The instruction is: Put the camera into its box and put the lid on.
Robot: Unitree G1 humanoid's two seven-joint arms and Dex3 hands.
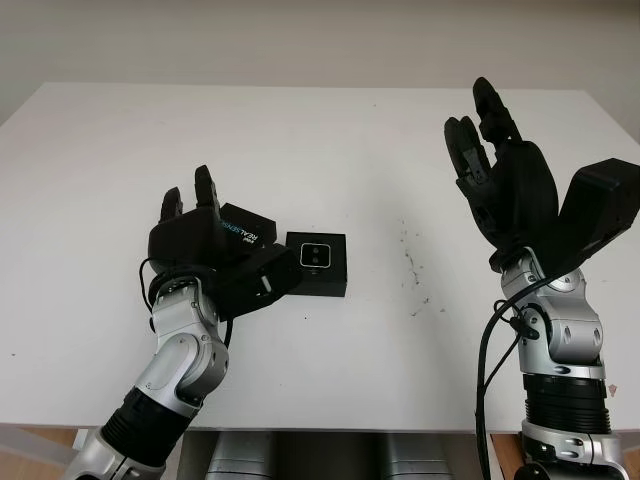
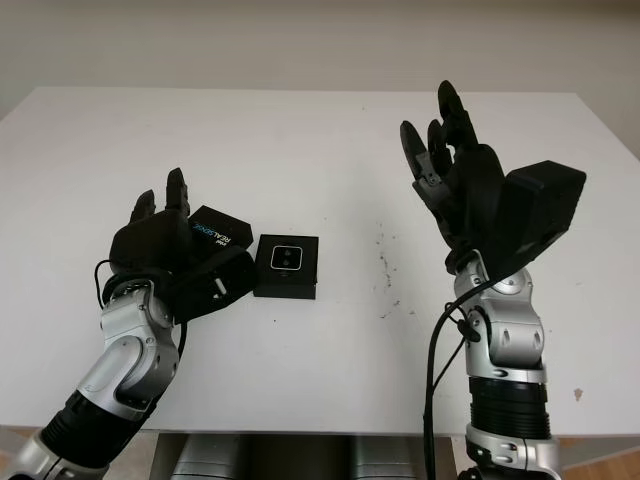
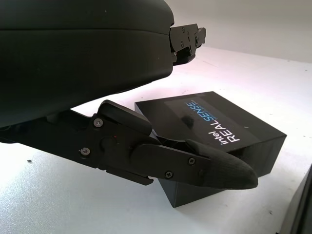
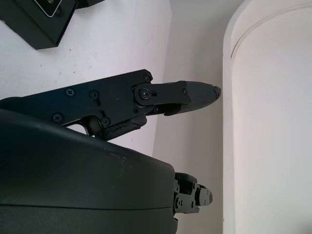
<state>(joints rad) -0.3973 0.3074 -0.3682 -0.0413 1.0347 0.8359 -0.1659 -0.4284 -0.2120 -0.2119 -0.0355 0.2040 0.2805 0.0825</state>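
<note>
Left hand (image 1: 195,235) open at lid (image 3: 214,129) beside box (image 1: 317,265); right hand (image 2: 450,180) open, raised. Keep lid level, align edges over box.

1. Light was bright and even across the white table (image 1: 330,140), diffuse and seemingly from above, with no hard-edged shadows.
2. A soft, short shadow lay under the open box (image 1: 317,266) and beneath the left hand (image 1: 200,235); the raised right hand (image 1: 500,170) cast almost none on the table.
3. In the left wrist view the lid (image 3: 214,131) threw a faint grey shadow and showed a mild sheen on its top (its printed lettering stayed crisp).
4. The hand shell there was near-black, with little detail.
5. In the right wrist view the pale background looked washed out and soft.
</note>
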